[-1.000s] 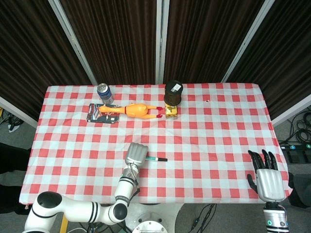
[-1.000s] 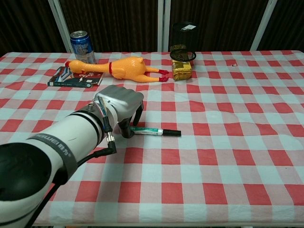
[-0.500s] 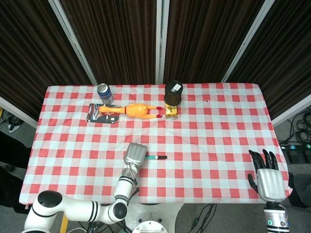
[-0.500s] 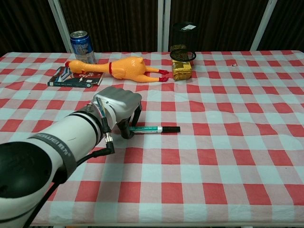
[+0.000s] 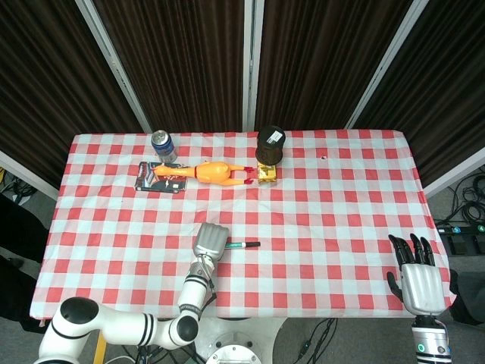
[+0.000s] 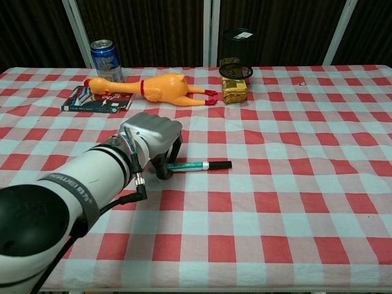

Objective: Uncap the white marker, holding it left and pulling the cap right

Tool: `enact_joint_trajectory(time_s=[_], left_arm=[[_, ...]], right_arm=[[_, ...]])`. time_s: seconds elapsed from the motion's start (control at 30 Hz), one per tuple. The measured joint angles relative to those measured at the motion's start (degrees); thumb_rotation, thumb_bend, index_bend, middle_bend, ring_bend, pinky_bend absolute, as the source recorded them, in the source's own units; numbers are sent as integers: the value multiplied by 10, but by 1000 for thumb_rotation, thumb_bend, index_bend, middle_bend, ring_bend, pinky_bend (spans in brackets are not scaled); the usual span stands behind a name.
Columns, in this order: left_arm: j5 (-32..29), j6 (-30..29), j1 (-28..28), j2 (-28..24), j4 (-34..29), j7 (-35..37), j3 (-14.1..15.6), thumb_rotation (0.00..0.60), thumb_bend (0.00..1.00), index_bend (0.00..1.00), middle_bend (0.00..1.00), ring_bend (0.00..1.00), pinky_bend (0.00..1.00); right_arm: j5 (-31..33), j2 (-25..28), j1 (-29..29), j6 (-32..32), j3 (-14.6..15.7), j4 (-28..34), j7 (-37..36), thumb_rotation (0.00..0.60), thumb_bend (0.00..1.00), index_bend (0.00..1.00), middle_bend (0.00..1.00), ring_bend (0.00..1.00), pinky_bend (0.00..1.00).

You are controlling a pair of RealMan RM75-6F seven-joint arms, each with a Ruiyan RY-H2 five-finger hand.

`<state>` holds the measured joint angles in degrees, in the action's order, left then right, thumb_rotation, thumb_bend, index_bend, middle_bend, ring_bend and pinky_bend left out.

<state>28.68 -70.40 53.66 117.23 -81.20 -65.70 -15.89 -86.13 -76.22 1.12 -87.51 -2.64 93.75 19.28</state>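
left hand (image 6: 153,138) fingers clasp marker (image 6: 197,165) butt, centre frame; cap (image 6: 220,165) points right; right hand (image 5: 415,279) spread, empty, lower right.

You've got open checked tablecloth (image 5: 333,220) between the right hand (image 5: 417,282) and the marker cap (image 6: 222,165); nothing stands in that lane. Rubber chicken (image 6: 160,87), book (image 6: 97,99), can (image 6: 106,60), mesh pen holder (image 6: 237,46) and what looks like a gold box (image 6: 233,90) sit well back.
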Motion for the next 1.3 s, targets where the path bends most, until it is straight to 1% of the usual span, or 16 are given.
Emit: enact_joint_trajectory(time_s=[0.23,0.53,0.6,0.73,0.8,0.87,0.93,1.1,1.23,1.3], left_arm=[[9,-3,-1,-4,-7,10,0,600,355,558,562,879,825],[46,-17,0,-24,-51,24,-1,600,362,561,565,886,825],[50,-19,0,-31,-65,27,-1,600,363,561,565,886,825],[57,-20,1,-46,-93,28,-1,600,364,561,565,887,825],[56,-19,4,-53,-109,22,-1,600,364,561,565,888,826],[51,-19,10,-58,-124,12,-2,600,363,561,565,889,826],[46,-21,17,-61,-133,2,-3,600,363,561,565,889,826],[40,-38,36,-71,-148,-18,-21,600,363,561,565,889,826],[37,-45,52,-82,-155,-31,-37,600,364,561,565,889,826],[34,-47,61,-87,-157,-37,-44,600,364,560,565,889,826]], right_arm=[[0,1,-1,-2,1,1,1,600,256,124,177,0,34],[-9,4,-2,-9,2,14,13,600,256,127,179,0,35],[-12,5,-1,-9,2,18,20,600,255,136,188,0,40],[-22,12,11,-3,-2,45,55,600,255,165,252,31,83],[-25,18,20,6,-7,66,75,600,255,223,259,78,116],[-26,25,36,22,-16,94,104,600,256,308,286,141,175],[-19,30,55,45,-28,118,140,600,255,352,314,168,226],[26,22,116,108,-67,168,224,600,256,387,337,169,275],[67,-13,174,150,-99,184,265,600,255,398,347,168,282],[78,-30,194,159,-108,186,285,600,256,407,355,169,283]])
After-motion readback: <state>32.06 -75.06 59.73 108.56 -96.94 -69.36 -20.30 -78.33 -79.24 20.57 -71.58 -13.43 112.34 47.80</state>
